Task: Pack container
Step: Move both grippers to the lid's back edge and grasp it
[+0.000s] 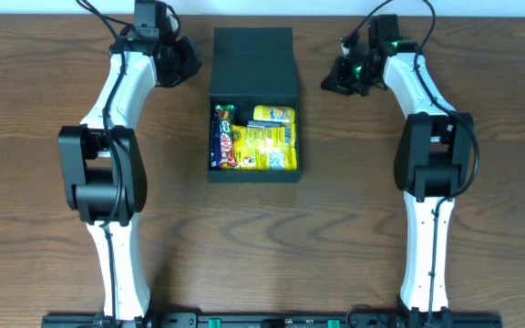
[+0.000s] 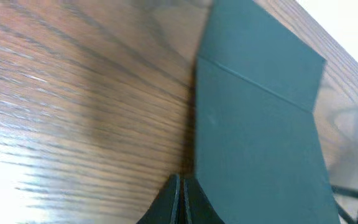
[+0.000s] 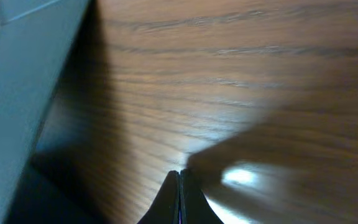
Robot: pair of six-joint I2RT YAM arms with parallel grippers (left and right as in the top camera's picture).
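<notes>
The matte black container sits at the table's middle, its flap lid open and folded back toward the far side. Inside lie yellow snack packets and a dark candy bar along the left wall. My left gripper is shut and empty, just left of the lid; in the left wrist view its tips sit at the lid's edge. My right gripper is shut and empty, to the right of the lid; its tips hover over bare wood, with the lid at the left.
The wooden table spreads on all sides of the container. Both arm bases stand at the near edge. Nothing else lies on the table.
</notes>
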